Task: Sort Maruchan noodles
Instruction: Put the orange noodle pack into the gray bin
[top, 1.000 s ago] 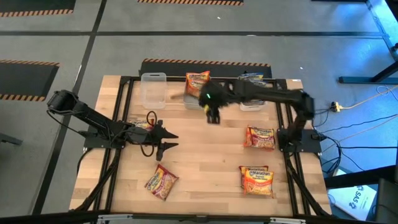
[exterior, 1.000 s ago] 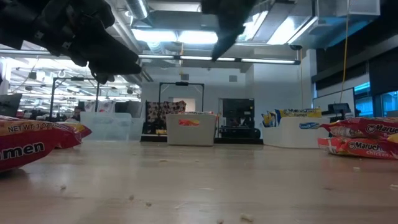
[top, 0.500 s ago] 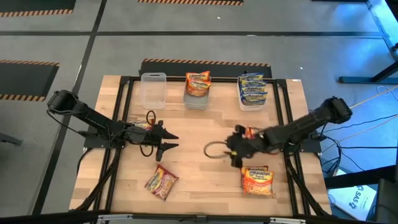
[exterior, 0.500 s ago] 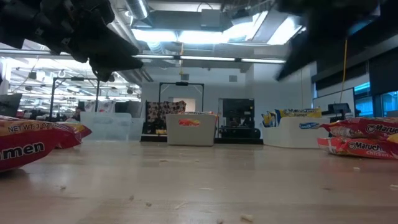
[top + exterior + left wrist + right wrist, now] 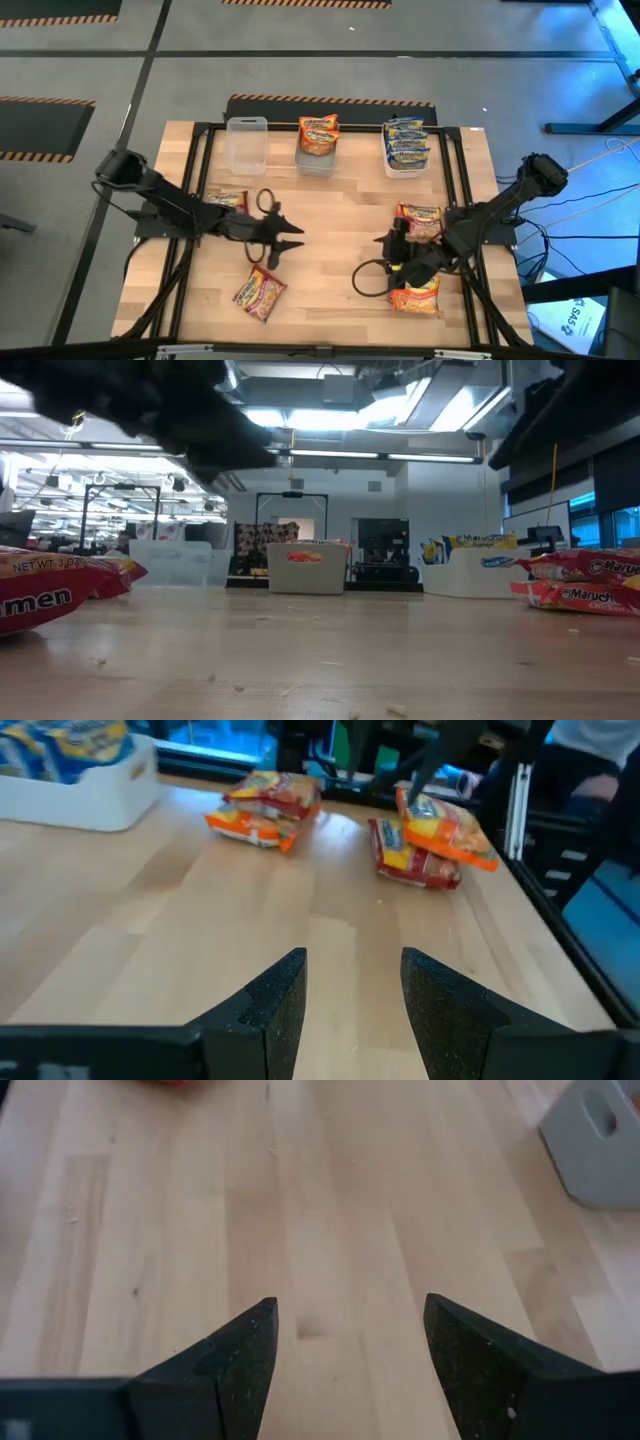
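Several Maruchan packets lie flat on the wooden table: one [image 5: 260,293] near the front left, one [image 5: 228,200] beside the left arm, and four at the right [image 5: 420,221] [image 5: 415,294], in two stacks of two. My left gripper [image 5: 295,240] hovers open over the table's middle, nothing between its fingers [image 5: 352,960]; the right-hand packets [image 5: 265,808] [image 5: 430,835] lie ahead of it. My right gripper [image 5: 386,255] stands open just left of the two right-hand stacks, over bare wood [image 5: 350,1305].
Three tubs stand along the far edge: a clear one [image 5: 246,142], one holding an orange packet [image 5: 318,140], and one holding blue packets [image 5: 405,145]. A black frame [image 5: 200,170] borders the table. Bare wood lies between the two grippers.
My right gripper has swung from the orange-packet tub at the far edge toward the near right and come down beside the right-hand packets. My left gripper has moved a little toward the table's right. Both have stayed open. No packet has moved.
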Available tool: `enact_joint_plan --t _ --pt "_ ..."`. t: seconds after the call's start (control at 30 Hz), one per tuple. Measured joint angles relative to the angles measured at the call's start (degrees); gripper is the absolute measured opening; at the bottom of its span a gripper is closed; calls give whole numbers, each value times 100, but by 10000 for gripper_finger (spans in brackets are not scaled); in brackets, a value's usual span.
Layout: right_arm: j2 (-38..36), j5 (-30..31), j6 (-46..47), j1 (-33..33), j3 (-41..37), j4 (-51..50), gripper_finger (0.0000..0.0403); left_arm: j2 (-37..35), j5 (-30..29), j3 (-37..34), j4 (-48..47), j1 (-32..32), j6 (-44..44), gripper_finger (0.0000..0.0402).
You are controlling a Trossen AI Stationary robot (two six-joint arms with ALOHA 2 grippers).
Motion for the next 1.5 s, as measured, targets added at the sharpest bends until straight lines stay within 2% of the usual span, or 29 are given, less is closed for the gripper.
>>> enact_joint_plan --t 0.23,0.37,0.6,0.73,0.87,0.93,1.17,1.33,1.4,1.5 --pt "-149 -19 1054 -9 -55 -1605 236 691 392 1063 -1467 263 12 158" --pt "-478 -249 1637 -217 -268 -2325 236 828 399 1374 -2258 374 7 158" --pt "-1175 -1006 2101 -637 -489 -2441 236 826 343 1339 -2368 406 -2 158" --pt "-1295 -1068 2384 -878 -501 -2776 236 826 314 1339 -2364 399 63 158" --pt "-1279 -1395 2850 -1190 -509 -2983 236 826 311 1339 -2365 368 132 158" --pt "-1251 -1468 2698 -1295 -511 -2674 236 826 311 1339 -2365 353 152 158" --pt "-954 -1170 944 -1358 -509 -685 236 826 311 1339 -2365 275 285 158" --pt "-514 -1233 80 -1404 -509 323 236 826 311 1339 -2353 192 285 158" --pt "-342 -1346 -205 -1399 -509 506 236 826 311 1339 -2346 158 285 158" --pt "-274 -1780 -122 -1438 -461 56 236 826 311 1339 -2346 127 283 158"
